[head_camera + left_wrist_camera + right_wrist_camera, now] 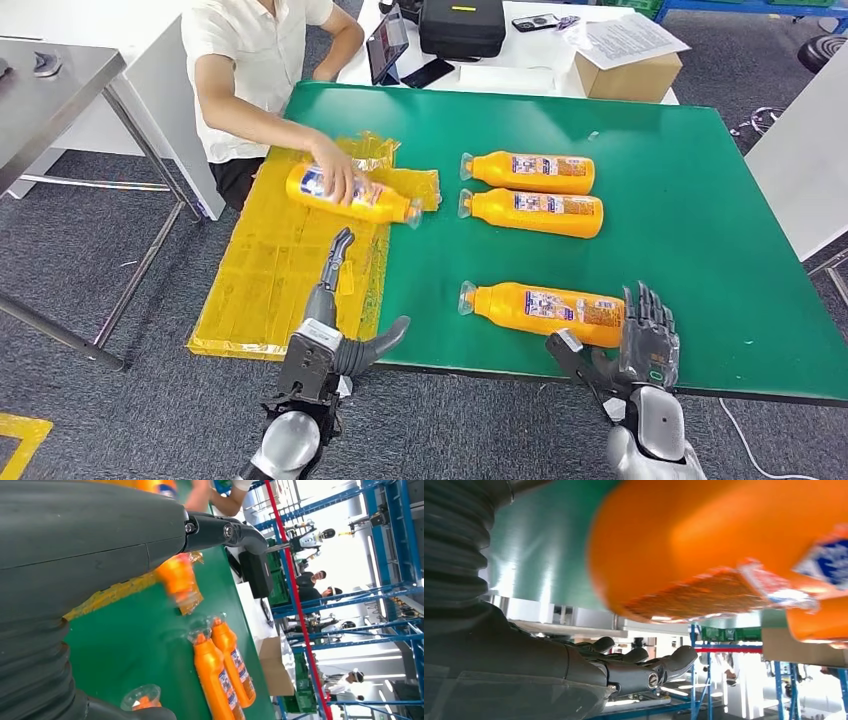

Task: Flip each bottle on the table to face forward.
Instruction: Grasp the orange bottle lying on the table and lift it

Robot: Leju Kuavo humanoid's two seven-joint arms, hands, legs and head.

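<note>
Head view: green worktop (700, 250) carrying three orange bottles lying on their sides, caps pointing toward the robot's left, labels facing up. Far pair lying parallel and just beside each other near the middle: far bottle (530, 172), second bottle (534, 212). Near bottle (545, 308) lying close to the front edge, base end sitting just beside the right hand (648, 335). Right hand hovering at the worktop's front edge, fingers (650, 305) standing spread and upright, gripping nothing. Left hand (335, 330) reaching over the yellow plastic sheet (270, 270) draped over the worktop's left end, fingers apart, one stretching forward, thumb jutting sideways, holding nothing. Fourth bottle (350, 194) lying on the yellow sheet under a person's hand (340, 172), person in a white shirt (235, 40) leaning in from the far left corner. White table behind carrying a black case (462, 26), a tablet (388, 44) and a cardboard box (630, 72). Left wrist view: same far pair lying side by side, blurred orange shape by the yellow sheet. Right wrist view: orange bottle base looming close above the spread fingers, not touching.
</note>
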